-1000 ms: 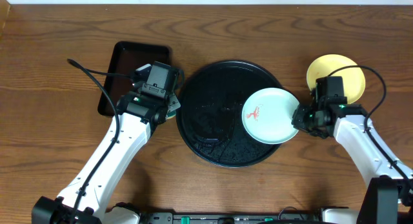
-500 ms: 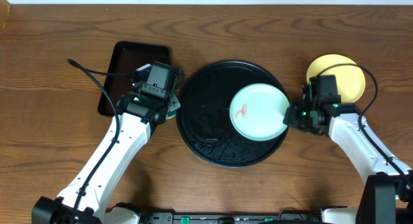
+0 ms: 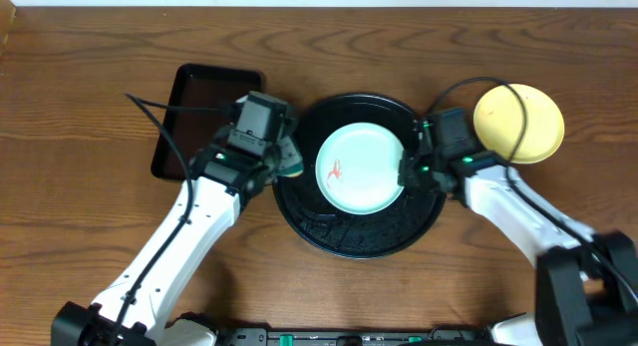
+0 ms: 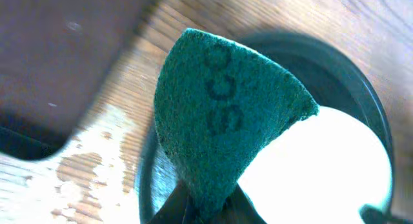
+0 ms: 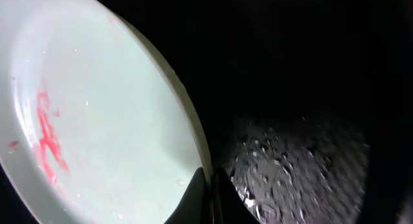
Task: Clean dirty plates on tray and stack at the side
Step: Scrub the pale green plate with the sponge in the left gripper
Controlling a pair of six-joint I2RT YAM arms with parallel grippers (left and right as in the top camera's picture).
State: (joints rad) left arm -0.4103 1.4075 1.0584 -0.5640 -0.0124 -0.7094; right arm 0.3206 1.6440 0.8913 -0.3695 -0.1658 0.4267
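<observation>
A pale mint plate (image 3: 361, 169) with a red smear is over the middle of the round black tray (image 3: 359, 236). My right gripper (image 3: 407, 174) is shut on the plate's right rim; the right wrist view shows the plate (image 5: 90, 121) pinched at its edge by the gripper (image 5: 211, 185), above the wet speckled tray (image 5: 303, 159). My left gripper (image 3: 284, 165) is shut on a green scouring sponge (image 4: 226, 114) at the tray's left rim, just left of the plate (image 4: 322, 172). A pale yellow plate (image 3: 518, 122) lies on the table at the right.
A smaller rectangular black tray (image 3: 194, 112) sits on the wooden table left of the round tray. Cables run from both arms over the table.
My right gripper has carried the mint plate leftward from the tray's right edge to its middle. My left gripper with the sponge has moved right, up to the plate's left side.
</observation>
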